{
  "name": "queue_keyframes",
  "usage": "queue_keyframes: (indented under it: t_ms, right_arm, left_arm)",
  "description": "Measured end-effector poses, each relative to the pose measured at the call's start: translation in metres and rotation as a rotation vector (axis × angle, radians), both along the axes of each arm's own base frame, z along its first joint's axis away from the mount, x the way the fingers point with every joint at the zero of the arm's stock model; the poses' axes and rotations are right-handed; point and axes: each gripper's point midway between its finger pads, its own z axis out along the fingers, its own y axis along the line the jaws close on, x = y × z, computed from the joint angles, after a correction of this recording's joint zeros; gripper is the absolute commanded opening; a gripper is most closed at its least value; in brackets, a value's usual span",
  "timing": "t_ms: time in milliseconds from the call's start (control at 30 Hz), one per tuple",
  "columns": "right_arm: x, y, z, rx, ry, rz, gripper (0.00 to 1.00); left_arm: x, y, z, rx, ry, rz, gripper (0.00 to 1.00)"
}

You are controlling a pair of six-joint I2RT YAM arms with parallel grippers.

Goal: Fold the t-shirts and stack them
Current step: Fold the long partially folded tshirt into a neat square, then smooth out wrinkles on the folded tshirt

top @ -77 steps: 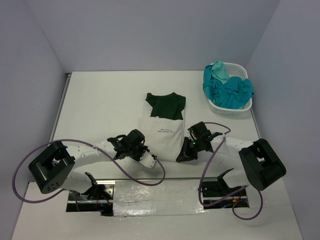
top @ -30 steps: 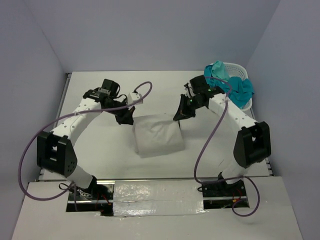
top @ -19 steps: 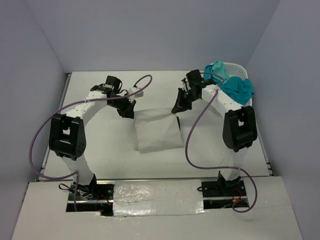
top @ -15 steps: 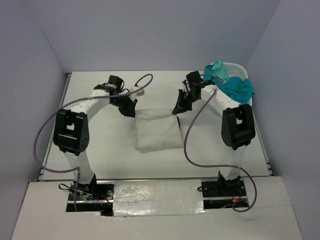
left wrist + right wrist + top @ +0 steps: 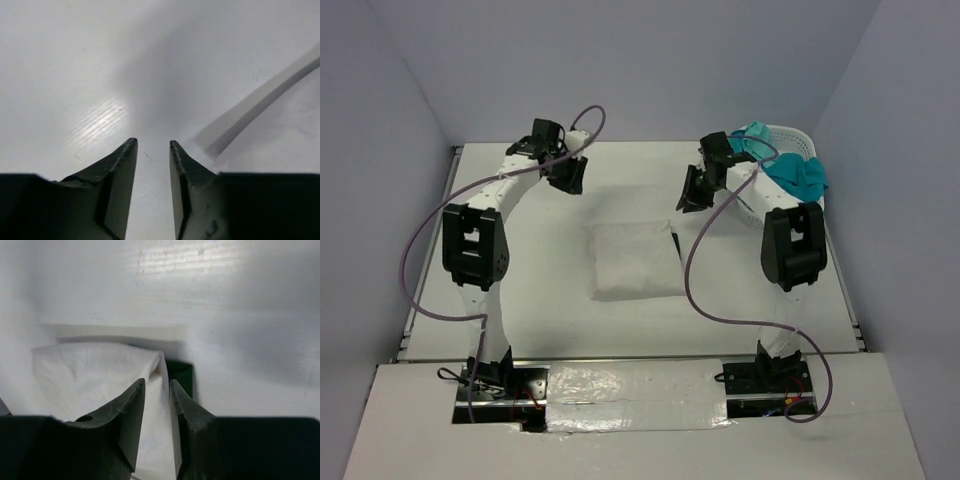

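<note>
**Mid-table, a folded tee lies flat; both my grippers hang empty above the far half**

Much is hidden from me. Under the folded white t-shirt (image 5: 633,260) only one corner of a dark green t-shirt (image 5: 180,373) pokes out. My right wrist camera catches it, but from above it is at most a thin dark line along the white tee's right edge. No print shows on the white cloth. My right arm crosses in front of the white laundry basket (image 5: 792,131) at the table's far right corner, so I see only part of its rim and wall. Teal t-shirts (image 5: 796,176) are heaped in it and spill over the edge, with a paler piece on top; how many there are I cannot tell. In my left wrist view a pale strip (image 5: 260,97) slants across the right side, and I cannot tell what it is.

My left gripper (image 5: 570,176) hangs over bare table (image 5: 520,260) beyond the white tee's far left corner, well apart from it. Its fingers (image 5: 118,170) stand a narrow gap apart with nothing between them. My right gripper (image 5: 692,191) hangs near the far right corner of the tee, apart from the cloth. Its fingers (image 5: 129,415) are likewise parted by a slim gap and hold nothing.
</note>
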Motion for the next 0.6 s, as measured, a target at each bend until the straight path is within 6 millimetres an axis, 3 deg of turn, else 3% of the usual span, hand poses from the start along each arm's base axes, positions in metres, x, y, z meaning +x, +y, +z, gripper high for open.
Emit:
queue_keyframes:
  t_ms: [67,167,267,333,400,467,567,600]
  right_arm:
    - [-0.016,-0.005,0.016,-0.014,-0.042,-0.017,0.06]
    - [-0.039,0.006,0.039,0.021,-0.114,0.002,0.00]
    - [-0.061,0.032,0.051,0.119,-0.147,0.038,0.00]
    - [-0.060,0.047,0.043,0.170,-0.134,0.053,0.00]
    - [-0.055,0.057,0.022,0.206,-0.099,0.050,0.00]
    - [-0.052,0.061,-0.013,0.219,-0.032,0.024,0.00]
    - [-0.057,0.055,-0.061,0.209,0.074,-0.034,0.00]
    - [-0.058,0.055,-0.068,0.231,0.103,-0.053,0.00]
  left_arm:
    - [0.006,0.002,0.027,-0.033,-0.060,0.037,0.34]
    - [-0.017,-0.012,0.060,-0.087,-0.107,0.033,0.31]
    - [-0.063,-0.066,0.069,-0.157,-0.081,-0.089,0.32]
    - [-0.092,-0.102,0.053,-0.199,-0.015,-0.173,0.32]
    - [-0.119,-0.123,0.022,-0.210,0.086,-0.216,0.32]
    - [-0.129,-0.122,-0.012,-0.188,0.181,-0.198,0.33]
    - [-0.116,-0.099,-0.049,-0.165,0.256,-0.102,0.33]
    - [-0.109,-0.090,-0.056,-0.163,0.264,-0.067,0.34]
